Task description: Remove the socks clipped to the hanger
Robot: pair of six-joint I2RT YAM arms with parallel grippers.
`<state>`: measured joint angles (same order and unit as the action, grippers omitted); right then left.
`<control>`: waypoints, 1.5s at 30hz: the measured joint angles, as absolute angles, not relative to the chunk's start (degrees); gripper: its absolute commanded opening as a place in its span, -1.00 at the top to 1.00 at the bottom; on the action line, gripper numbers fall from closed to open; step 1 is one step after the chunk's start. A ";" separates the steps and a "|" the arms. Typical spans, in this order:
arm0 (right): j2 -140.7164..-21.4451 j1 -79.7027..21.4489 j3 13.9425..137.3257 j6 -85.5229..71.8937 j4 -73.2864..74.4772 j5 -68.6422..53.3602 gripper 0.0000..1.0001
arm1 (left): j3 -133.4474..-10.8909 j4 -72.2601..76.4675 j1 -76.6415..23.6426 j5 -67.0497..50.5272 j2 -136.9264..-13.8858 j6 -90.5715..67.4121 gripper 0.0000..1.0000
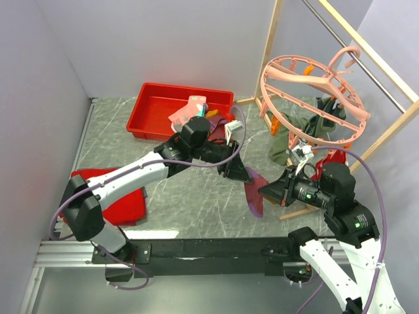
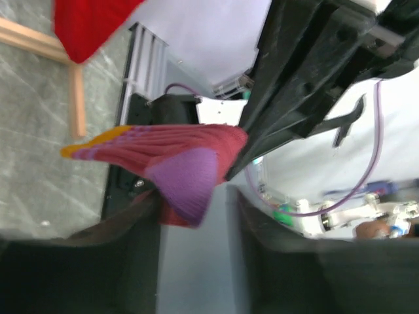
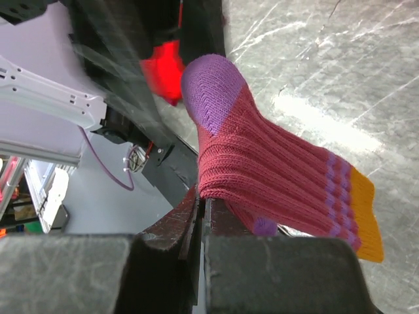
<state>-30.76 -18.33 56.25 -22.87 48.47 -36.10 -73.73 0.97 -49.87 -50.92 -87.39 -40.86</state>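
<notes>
Maroon ribbed knit, with a purple toe and heel and an orange cuff, is what the maroon sock (image 1: 254, 194) is made of. In the top view it is seen just toward 4 o'clock of the worktop's (image 1: 196, 196) centre, well apart from the hanger (image 1: 264, 90).

The right pincer (image 3: 200, 210) is pressed together on a fold of that sock near its middle, as shown by the right wrist view. There the toe is pointed toward 11 o'clock and the cuff is hung toward 4 o'clock.

The left pincer (image 1: 237, 171) is held at the sock's 10 o'clock side. In the left wrist view its fingers (image 2: 98, 252) are set apart, and the purple heel is dipped into the gap between them. Whether the cloth is touched by them cannot be told.

The hanger is found at 2 o'clock, tilted steeply and hooked on the wooden-framed rail (image 1: 386, 131). Below its ring an olive green sock (image 1: 283, 145) and a red sock (image 1: 334, 158) are hung.

At 11 o'clock a red tray (image 1: 145, 111) is placed on the grey marbled worktop, and a pink sock (image 1: 190, 108) with a mint patch is laid in it. At 8 o'clock a red cloth (image 1: 127, 204) is spread flat and is partly covered by the left arm.
</notes>
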 measured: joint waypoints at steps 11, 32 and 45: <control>-30.22 -18.33 56.25 -23.18 48.62 -33.80 -0.04 | -79.53 -11.14 -46.52 -44.01 -90.80 -35.90 0.98; -29.47 -18.33 64.40 -21.96 58.92 -26.06 -0.16 | -110.19 -23.99 -19.49 -28.75 -115.39 -29.50 -0.28; -30.11 -18.33 72.77 -23.33 64.86 -20.82 -0.16 | -96.75 -16.08 -23.18 -25.26 -108.25 -34.09 -0.37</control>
